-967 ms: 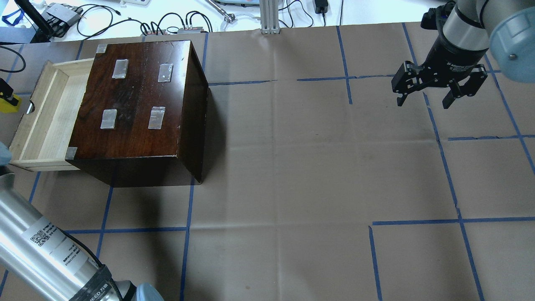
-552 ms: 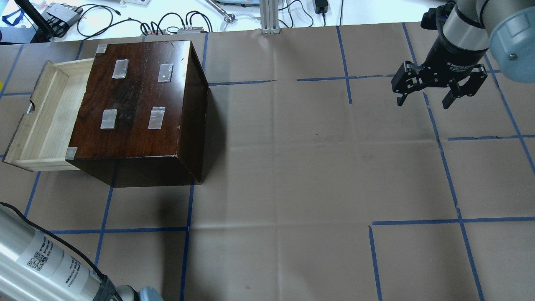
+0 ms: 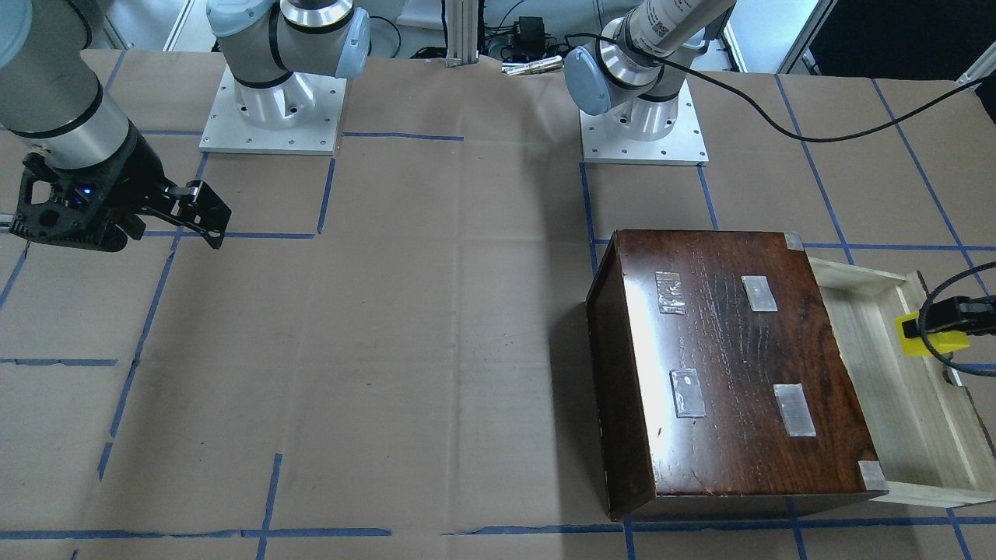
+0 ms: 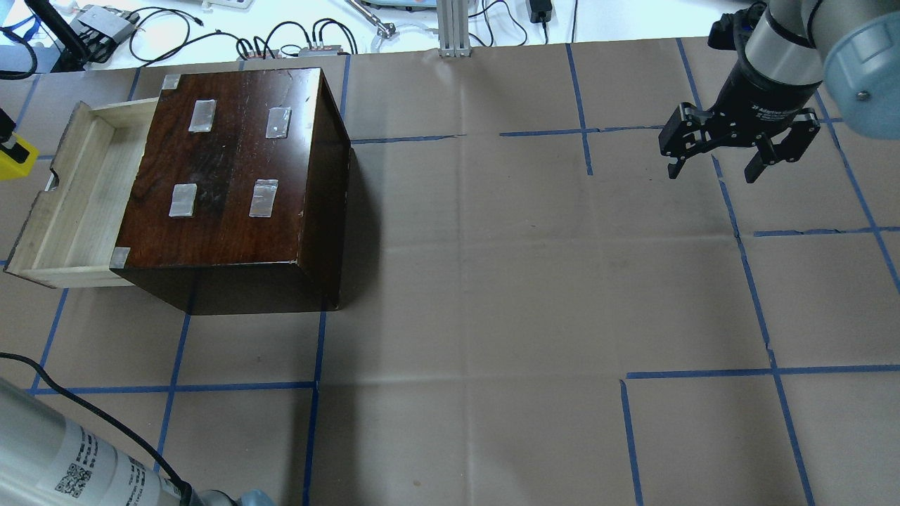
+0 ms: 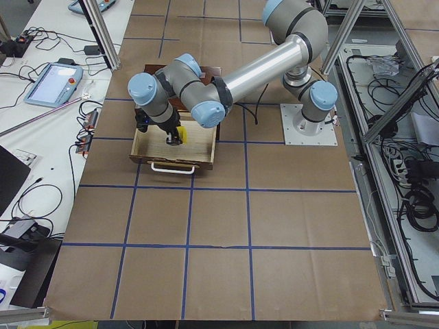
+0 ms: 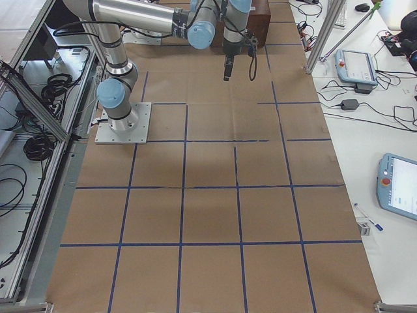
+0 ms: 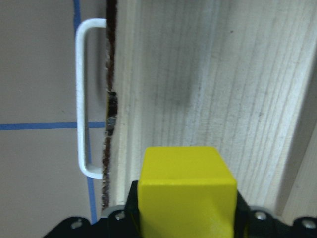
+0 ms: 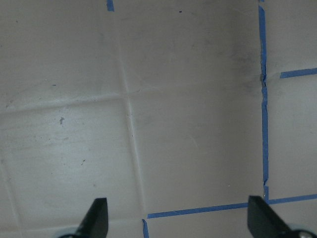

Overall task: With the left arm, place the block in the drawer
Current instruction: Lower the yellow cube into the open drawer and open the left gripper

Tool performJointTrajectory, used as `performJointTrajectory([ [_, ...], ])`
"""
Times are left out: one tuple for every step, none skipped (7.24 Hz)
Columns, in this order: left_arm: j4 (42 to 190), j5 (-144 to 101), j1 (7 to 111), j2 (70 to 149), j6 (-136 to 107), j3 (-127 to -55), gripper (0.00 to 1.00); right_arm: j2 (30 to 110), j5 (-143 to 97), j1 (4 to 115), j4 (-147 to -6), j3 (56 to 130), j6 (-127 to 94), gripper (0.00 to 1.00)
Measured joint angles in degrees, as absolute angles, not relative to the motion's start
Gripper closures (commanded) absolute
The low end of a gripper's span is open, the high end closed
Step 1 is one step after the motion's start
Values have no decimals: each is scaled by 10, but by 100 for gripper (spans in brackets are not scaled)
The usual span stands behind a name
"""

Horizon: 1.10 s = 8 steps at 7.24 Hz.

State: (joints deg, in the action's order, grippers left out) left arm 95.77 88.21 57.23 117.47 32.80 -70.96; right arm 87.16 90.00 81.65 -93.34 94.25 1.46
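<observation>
The yellow block (image 7: 185, 193) is clamped in my left gripper (image 7: 185, 213), which is shut on it. It hangs above the pale wooden drawer (image 7: 208, 74), near its front with the white handle (image 7: 81, 99). The drawer (image 4: 70, 190) is pulled out of the dark brown cabinet (image 4: 232, 176), and no other object shows in it. The block shows at the left edge of the overhead view (image 4: 14, 158), and in the front-facing view (image 3: 926, 338) over the drawer's front end (image 3: 910, 404). My right gripper (image 4: 711, 173) is open and empty, far off at the table's other side.
The cabinet top carries several grey tape patches (image 4: 183, 200). Blue tape lines (image 4: 316, 351) grid the brown paper table cover. Cables and devices (image 4: 302, 42) lie beyond the table's far edge. The left arm's black cable (image 3: 817, 132) loops over the table behind the cabinet.
The block slipped out of the overhead view at the left edge, then came back a little farther up. The drawer has not moved. The right arm has not moved.
</observation>
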Motion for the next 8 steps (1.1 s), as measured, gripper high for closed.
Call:
performJointTrajectory([
  [934,882,582,1176,319,-730,100,872,900,816,-933,943,15,0],
  [921,882,590,1180,308,-741,100,872,900,817,-933,943,15,0],
  [914,881,597,1186,301,-745,100,872,900,817,-933,943,15,0],
  [910,881,603,1191,298,-746,100,872,900,817,-933,943,15,0],
  [905,880,607,1196,297,-747,99,872,900,817,-933,943,15,0],
  [903,880,609,1200,296,-748,98,872,900,817,-933,943,15,0],
  [902,880,610,1202,296,-748,92,872,900,817,-933,943,15,0],
  [901,879,610,1203,296,-748,67,872,900,817,-933,943,15,0],
])
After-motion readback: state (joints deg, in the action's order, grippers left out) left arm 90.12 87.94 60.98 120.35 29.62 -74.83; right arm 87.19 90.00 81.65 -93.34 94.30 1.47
